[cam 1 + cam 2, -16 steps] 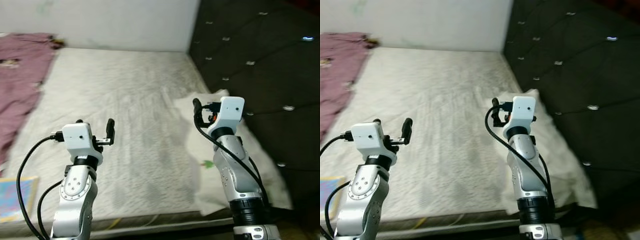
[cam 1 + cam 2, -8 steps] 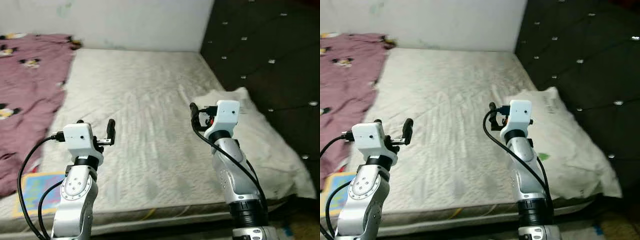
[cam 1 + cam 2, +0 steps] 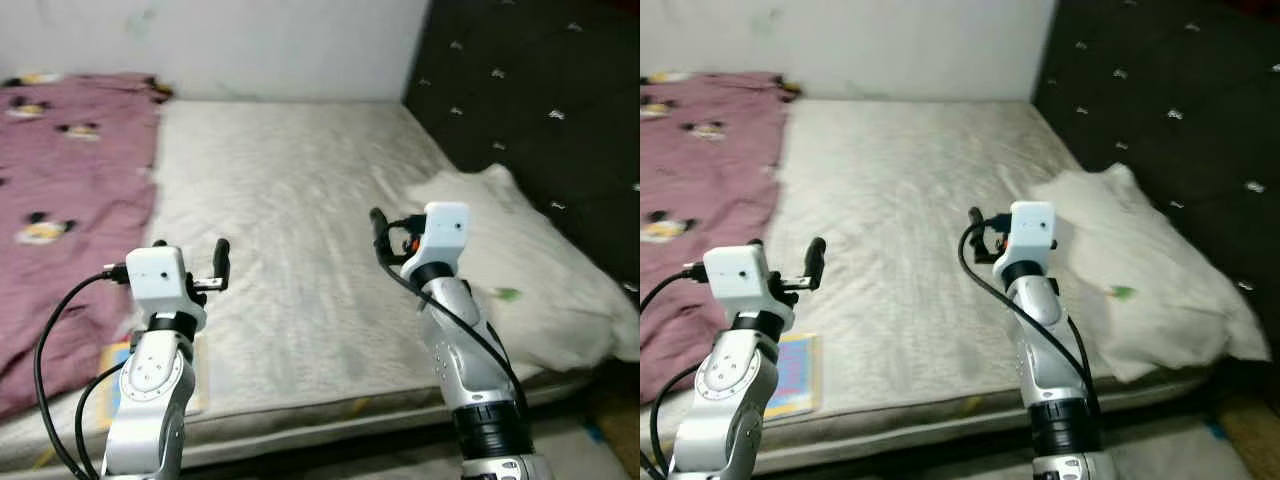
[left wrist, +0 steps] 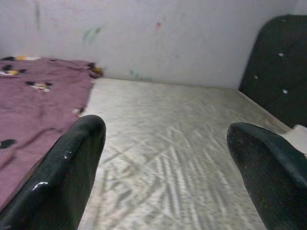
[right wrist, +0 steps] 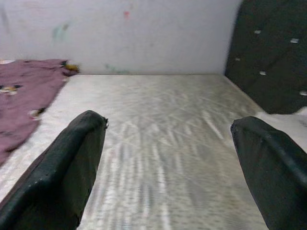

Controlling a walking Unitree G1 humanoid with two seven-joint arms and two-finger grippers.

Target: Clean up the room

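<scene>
Room: pale wall (image 4: 192, 33) behind the bed, dark tufted headboard (image 3: 540, 100) on the robot's right side.
Mattress: bare grey-white mattress (image 3: 290, 200) spreads out beyond both grippers, its long axis running from the headboard side across to the robot's left.
Blanket: maroon blanket (image 3: 60, 190) with small cartoon prints lies crumpled over the mattress, left of the left gripper, its length running away toward the wall.
Pillow: white pillow (image 3: 530, 270) lies flat just right of the right gripper, beside the headboard, its long axis running from near the robot toward the wall.
Book: thin colourful book (image 3: 792, 375) lies flat at the mattress's near edge, below and beside the left arm, long side pointing away from the robot.
Left gripper: left gripper (image 4: 163, 158) is raised over the mattress, fingers spread wide, holding nothing.
Right gripper: right gripper (image 5: 168, 158) is raised likewise, fingers wide apart, empty.
</scene>
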